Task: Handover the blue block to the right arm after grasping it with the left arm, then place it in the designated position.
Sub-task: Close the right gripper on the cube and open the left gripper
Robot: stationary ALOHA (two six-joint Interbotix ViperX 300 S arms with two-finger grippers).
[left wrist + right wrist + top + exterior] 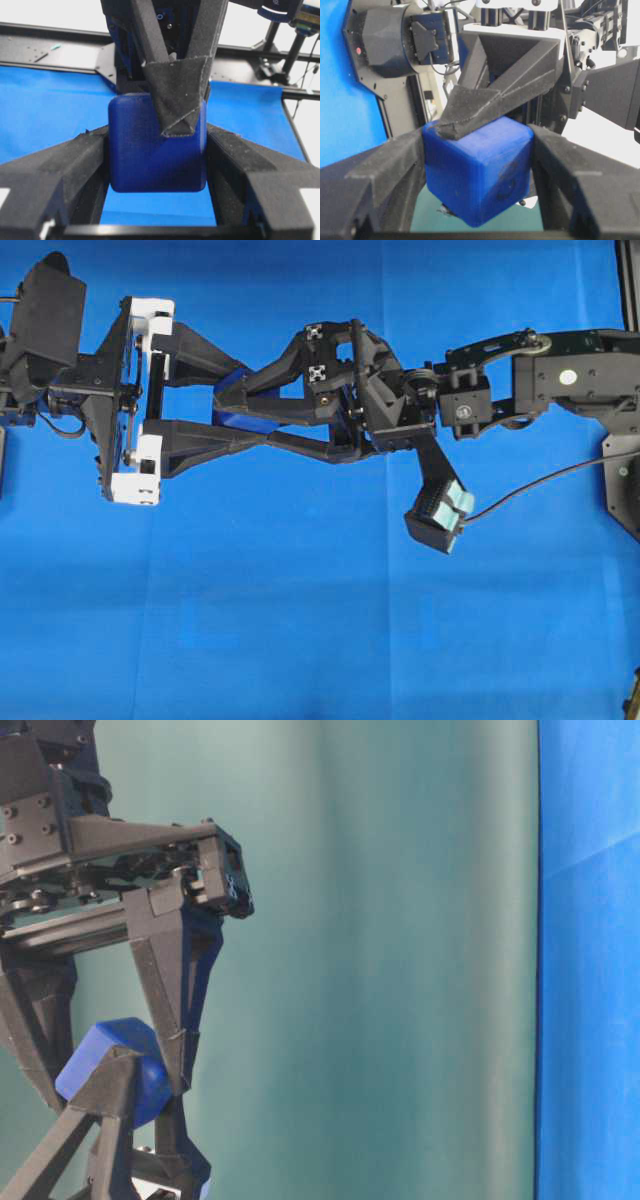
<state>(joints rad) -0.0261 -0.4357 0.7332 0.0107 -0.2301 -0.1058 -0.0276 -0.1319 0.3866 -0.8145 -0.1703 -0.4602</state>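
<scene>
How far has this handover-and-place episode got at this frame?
Done: the left gripper picked up the blue block. In hand: the handover, with the right gripper closed on the block mid-air and the left fingers beside it, apparently touching. Left: left release, then placing it; no target spot is visible.

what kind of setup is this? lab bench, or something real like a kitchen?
Looks like a lab robot bench, not a lived-in room. A plain blue cloth covers the table, a flat teal backdrop stands behind, and the only prop is a blue block, between the left gripper and right gripper.
</scene>
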